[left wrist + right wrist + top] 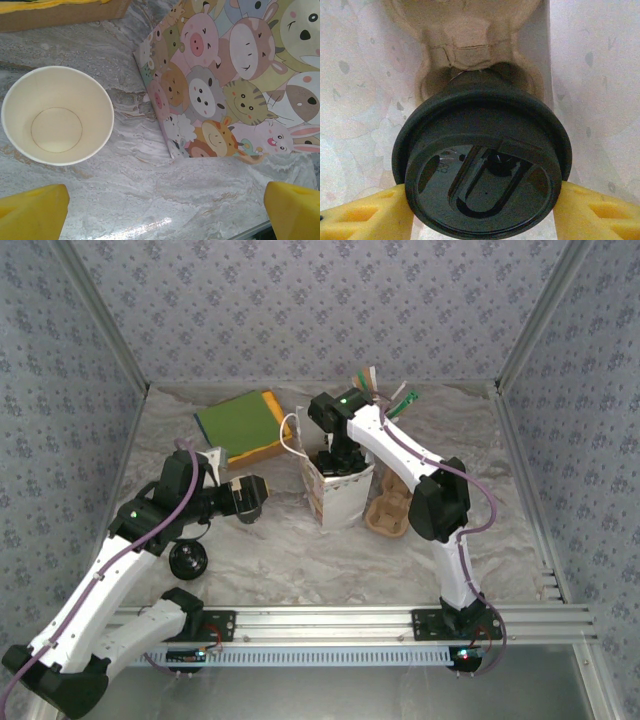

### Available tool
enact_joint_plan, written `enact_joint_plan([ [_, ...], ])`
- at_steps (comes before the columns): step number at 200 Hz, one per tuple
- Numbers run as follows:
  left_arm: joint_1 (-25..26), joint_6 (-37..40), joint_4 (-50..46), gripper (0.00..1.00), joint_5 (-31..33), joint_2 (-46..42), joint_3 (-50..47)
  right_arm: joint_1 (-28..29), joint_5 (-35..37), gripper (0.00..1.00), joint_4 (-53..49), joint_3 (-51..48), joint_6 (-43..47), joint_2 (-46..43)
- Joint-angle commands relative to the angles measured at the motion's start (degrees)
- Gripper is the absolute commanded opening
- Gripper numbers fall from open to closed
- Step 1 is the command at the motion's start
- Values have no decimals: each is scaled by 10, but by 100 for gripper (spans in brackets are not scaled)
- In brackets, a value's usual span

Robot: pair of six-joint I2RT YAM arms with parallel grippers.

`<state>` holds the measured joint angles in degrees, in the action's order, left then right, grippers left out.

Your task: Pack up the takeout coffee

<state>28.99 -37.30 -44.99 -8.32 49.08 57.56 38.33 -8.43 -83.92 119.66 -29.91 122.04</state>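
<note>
The right gripper (480,212) is clamped on the coffee cup (482,150), apparently inside the bag (338,502), over a cardboard carrier (465,30). The left gripper (162,207) is spread wide near the empty cup (57,115), left of the bag.

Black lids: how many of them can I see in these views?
2. One caps the takeout coffee, gripped by the right end effector. One loose black lid lies on the table beside the left arm. More may be hidden.

The marbled table (300,565) bears a cartoon bag (335,502), lidless cup (57,115), loose lid (189,560) and pulp tray (388,512).
</note>
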Motion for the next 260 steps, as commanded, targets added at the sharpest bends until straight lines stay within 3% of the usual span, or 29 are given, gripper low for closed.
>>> enact_joint_plan([
  [1, 3, 7, -2, 99, 1, -8, 4, 3, -5, 68, 7, -19, 6, 6],
  [260, 2, 3, -2, 100, -2, -10, 4, 5, -6, 68, 7, -23, 7, 1],
])
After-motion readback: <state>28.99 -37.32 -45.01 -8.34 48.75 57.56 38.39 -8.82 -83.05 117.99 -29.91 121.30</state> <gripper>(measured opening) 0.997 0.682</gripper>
